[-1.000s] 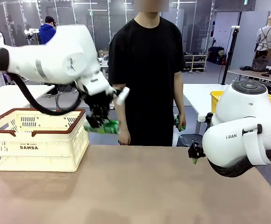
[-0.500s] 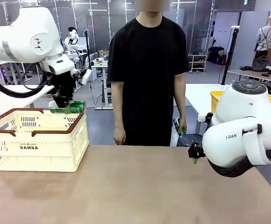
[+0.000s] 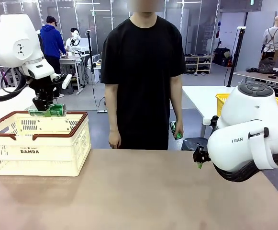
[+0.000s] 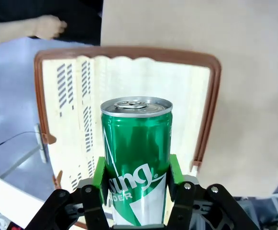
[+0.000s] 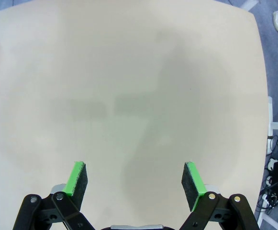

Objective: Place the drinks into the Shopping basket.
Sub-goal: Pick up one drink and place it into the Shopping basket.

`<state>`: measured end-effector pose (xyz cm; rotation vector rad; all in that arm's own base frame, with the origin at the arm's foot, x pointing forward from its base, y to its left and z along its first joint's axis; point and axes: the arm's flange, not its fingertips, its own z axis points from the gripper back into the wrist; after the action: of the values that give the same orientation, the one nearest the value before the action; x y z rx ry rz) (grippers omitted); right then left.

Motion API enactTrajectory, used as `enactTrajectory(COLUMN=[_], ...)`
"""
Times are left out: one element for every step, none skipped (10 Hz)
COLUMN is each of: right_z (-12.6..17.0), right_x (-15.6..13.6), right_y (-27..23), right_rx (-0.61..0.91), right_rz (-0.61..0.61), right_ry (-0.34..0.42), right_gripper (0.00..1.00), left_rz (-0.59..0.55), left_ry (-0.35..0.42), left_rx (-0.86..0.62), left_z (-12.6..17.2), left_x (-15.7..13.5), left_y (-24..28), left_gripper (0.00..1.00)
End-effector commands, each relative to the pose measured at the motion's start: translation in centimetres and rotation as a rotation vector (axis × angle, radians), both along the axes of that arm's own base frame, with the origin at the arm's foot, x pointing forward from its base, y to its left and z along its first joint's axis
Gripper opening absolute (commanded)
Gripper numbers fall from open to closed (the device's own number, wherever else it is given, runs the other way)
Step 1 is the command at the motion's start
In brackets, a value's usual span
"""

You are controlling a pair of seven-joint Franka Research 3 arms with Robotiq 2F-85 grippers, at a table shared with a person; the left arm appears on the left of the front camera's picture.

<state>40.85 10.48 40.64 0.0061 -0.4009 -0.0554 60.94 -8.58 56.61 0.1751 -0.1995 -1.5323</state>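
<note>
Hovering over "DAMDA" basket (image 3: 33,151): green "ung" can (image 3: 52,110)

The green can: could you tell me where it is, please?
At the front view's left, the green can lies sideways in the left gripper, above the basket.

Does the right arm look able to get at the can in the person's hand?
Probably, with a stretch: the right gripper is open and only table lies ahead, but the can hangs past the far edge, wrapped in the person's hand.
</note>
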Motion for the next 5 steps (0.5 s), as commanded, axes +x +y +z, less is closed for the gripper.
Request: enactTrajectory(right_z=[-0.1,-0.1,-0.1,-0.1,-0.1], right_x=[0.1,0.1,0.1,0.1,0.1], right_y=[0.0,0.0,0.0,0.0,0.0], right_rx=[0.001,0.001,0.001,0.001,0.001], right_rz=[0.0,0.0,0.0,0.0,0.0], right_ry=[-0.002,-0.002,-0.002,-0.002,-0.002], right_gripper=[1.0,1.0,1.0,1.0,1.0], left_rz=[-0.02,0.0,0.0,0.0,0.0], left_ry=[0.006,0.0,0.0,0.0,0.0], left_rx=[-0.013,0.0,0.0,0.0,0.0], left_z=[-0.1,0.0,0.0,0.0,0.0], left_x=[1.2,0.0,0.0,0.0,0.0], left_y=[0.5,0.0,0.0,0.0,0.0], left_gripper=[0.58,0.58,0.58,0.58,0.58])
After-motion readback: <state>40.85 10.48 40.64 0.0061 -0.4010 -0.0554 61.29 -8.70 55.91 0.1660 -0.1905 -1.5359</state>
